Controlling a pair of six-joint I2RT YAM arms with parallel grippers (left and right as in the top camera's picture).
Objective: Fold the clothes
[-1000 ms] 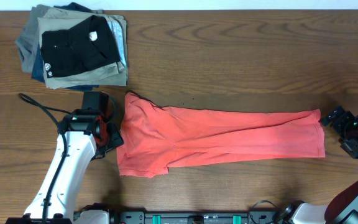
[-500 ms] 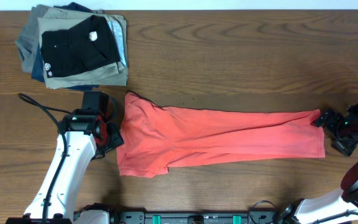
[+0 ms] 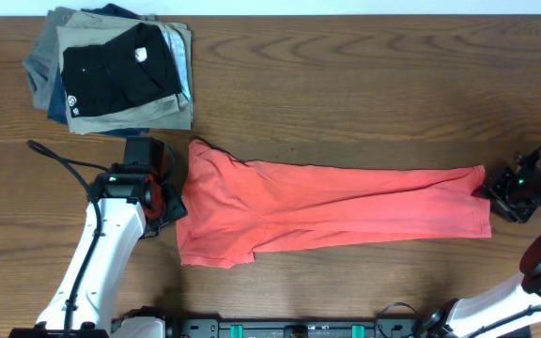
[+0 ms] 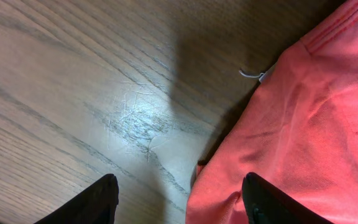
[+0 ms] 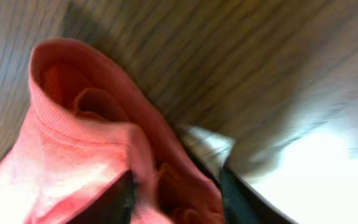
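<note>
— coral-red t-shirt [image 3: 336, 211], where does it lie?
— flat on the counter [image 3: 346, 94], towards the near side, drawn into a long band from left to right, broader at its left end.
— and the left hand [image 4: 179, 202]?
— at the shirt's left edge, fingers well apart, one over the cloth and one over bare wood, gripping nothing.
— the right hand [image 5: 176, 196]?
— at the shirt's right end. its fingers stand narrow, closing on a bunched-up fold of the hem, with cloth not yet pressed between them.
— and farther back?
— in the far left corner, well apart from the shirt, a pile of folded garments [image 3: 172, 113] with a black one [image 3: 111, 70] on top, a small white tag [image 3: 141, 53] showing on it.
</note>
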